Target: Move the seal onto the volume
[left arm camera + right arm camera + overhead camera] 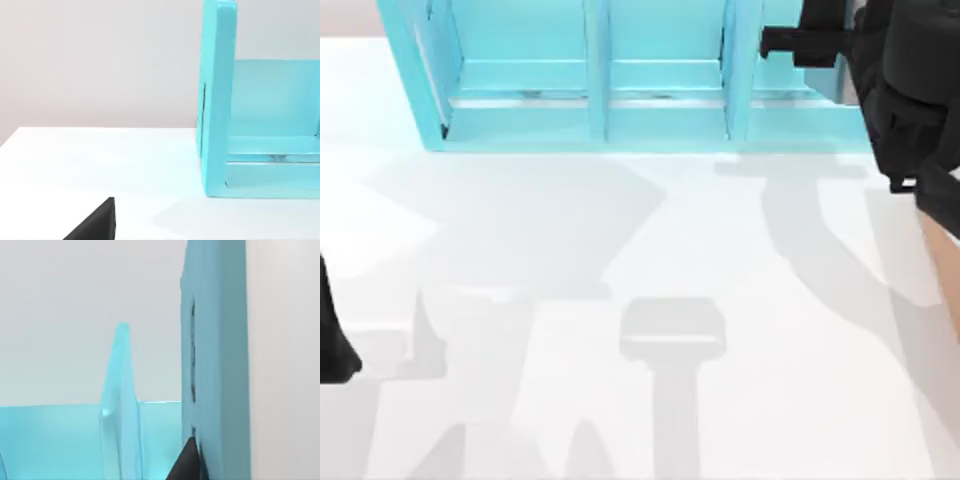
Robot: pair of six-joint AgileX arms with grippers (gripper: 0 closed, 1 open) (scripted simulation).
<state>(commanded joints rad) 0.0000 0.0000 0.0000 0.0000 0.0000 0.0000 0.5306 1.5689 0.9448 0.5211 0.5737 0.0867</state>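
Black arm links are sitting at the far left edge of the table (pixel 620 260) in the top view, where my left arm (pixel 335 345) is parked; whether its tool is released or clenched I cannot tell. Across the back, the turquoise shelf unit (pixel 620 90) is standing with its dividers facing forward. At the upper right, my right arm (pixel 910 90) is reaching over the shelf's right end, and its tool's state I cannot tell either. Where the seal and volume are lying I cannot tell.
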